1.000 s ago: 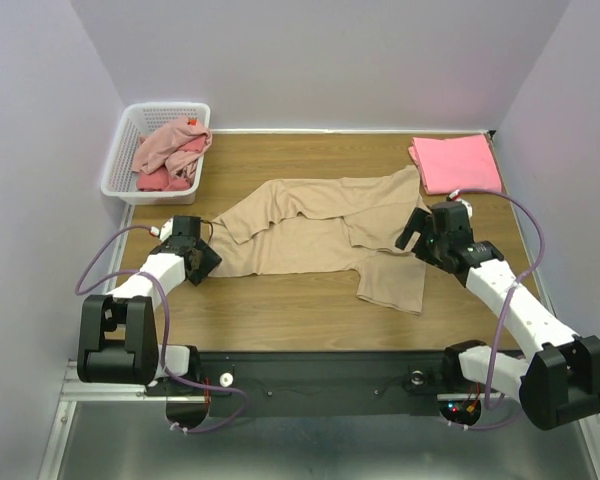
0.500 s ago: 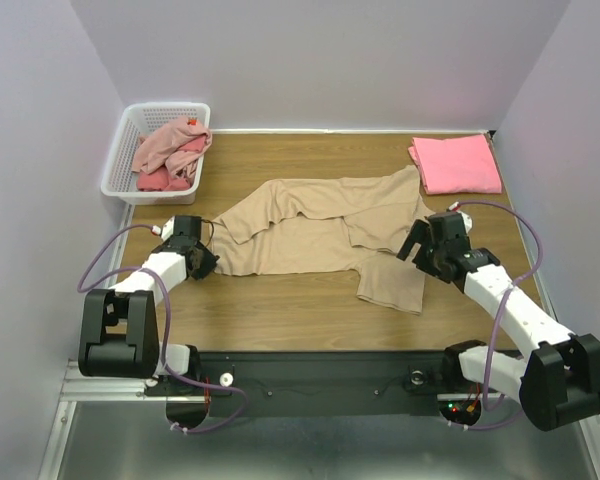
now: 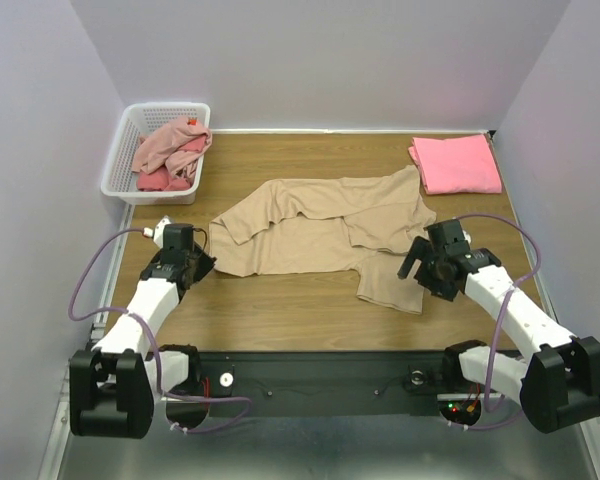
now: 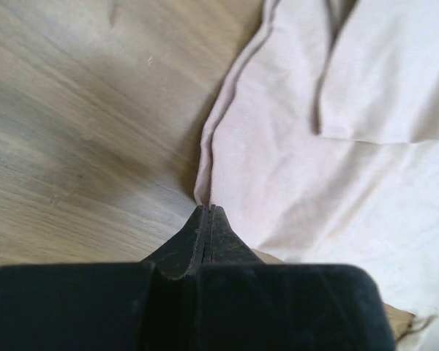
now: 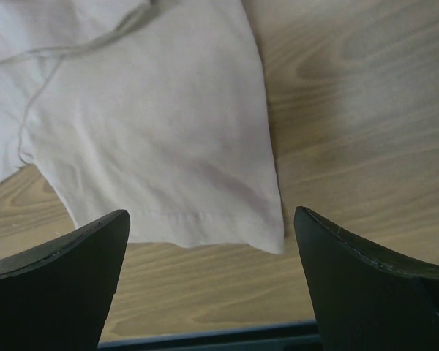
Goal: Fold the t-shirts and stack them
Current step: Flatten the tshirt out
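Room: plain pale back wall (image 3: pixel 320 60) and side walls, no marks. Surface was a wood-grain table (image 3: pixel 280 300), w/ a black base bar (image 3: pixel 320 375) along its near edge and grey metal floor (image 3: pixel 320 450) below that.

Beige t-shirt (image 3: pixel 320 230) lay spread mid-table, rumpled, part-folded over itself, one flap reaching toward the near edge on the R side. Salmon-pink shirt (image 3: pixel 457 163) sat folded flat at the far R corner, well apart from the beige one. White basket (image 3: pixel 130 196) stood at the far L corner, holding a dusty-pink shirt (image 3: pixel 170 145) bunched over a red shirt (image 3: pixel 160 180).

L gripper (image 3: pixel 202 262) was low at the beige shirt's L edge. Wrist view: jaws together, no gap, tips (image 4: pixel 207 216) touching the hem where cloth (image 4: pixel 329 183) met bare wood (image 4: pixel 73 131). Couldn't tell if any cloth was pinched btwn them.

R gripper (image 3: pixel 416 268) was just beside the near-R flap. Wrist view: jaws wide apart (image 5: pixel 211 219), holding nothing, w/ the flap's hemmed corner (image 5: pixel 154 139) lying flat on the wood (image 5: pixel 351 110) btwn and beyond the fingers.

Purple cables (image 3: pixel 85 280) looped off both arms.
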Controlling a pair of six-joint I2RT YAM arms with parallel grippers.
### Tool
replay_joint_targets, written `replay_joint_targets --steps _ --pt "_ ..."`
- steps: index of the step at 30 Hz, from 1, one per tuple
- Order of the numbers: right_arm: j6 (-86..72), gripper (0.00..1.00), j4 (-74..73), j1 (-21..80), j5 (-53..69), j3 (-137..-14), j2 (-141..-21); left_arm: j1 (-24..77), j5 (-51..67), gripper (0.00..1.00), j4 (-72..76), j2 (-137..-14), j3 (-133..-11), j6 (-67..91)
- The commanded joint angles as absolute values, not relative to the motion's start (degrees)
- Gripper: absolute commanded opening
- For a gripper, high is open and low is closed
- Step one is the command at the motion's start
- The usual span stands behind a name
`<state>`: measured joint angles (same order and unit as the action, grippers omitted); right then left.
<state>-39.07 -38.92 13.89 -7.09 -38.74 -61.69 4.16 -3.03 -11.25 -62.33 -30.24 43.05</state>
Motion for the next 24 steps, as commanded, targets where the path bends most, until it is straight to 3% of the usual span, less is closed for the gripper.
replay_joint_targets --steps 1,12,15,20,21,22,24 --pt "-42.8 1.00 -44.2 13.9 -7.7 -38.3 -60.7 4.6 -2.6 0.00 -11.2 -57.1 -29.6 42.5" --pt "-51.4 0.88 -43.6 13.9 -5.5 -32.3 -61.6 4.6 -1.6 0.00 -11.0 -53.8 -29.2 42.7" --pt "-53.0 0.79 -42.8 13.9 -7.1 -31.3 -62.6 4.6 -1.6 0.00 -10.6 -53.2 -28.9 42.6" --pt "-52.7 0.58 -39.7 13.9 -5.9 -29.2 -64.6 4.7 -1.6 0.00 -10.7 -52.5 -28.8 42.8" --pt "-52.3 0.53 -39.3 13.9 -5.7 -28.8 -64.9 4.7 -1.8 0.00 -10.8 -52.6 -28.8 43.1" --pt "-52.3 0.41 -38.6 13.9 -5.7 -28.4 -65.3 4.7 -1.8 0.00 -11.0 -52.6 -28.8 43.0" --pt "-52.3 0.32 -37.6 13.9 -5.7 -28.0 -65.4 4.6 -1.9 0.00 -10.8 -52.6 -28.7 43.1"
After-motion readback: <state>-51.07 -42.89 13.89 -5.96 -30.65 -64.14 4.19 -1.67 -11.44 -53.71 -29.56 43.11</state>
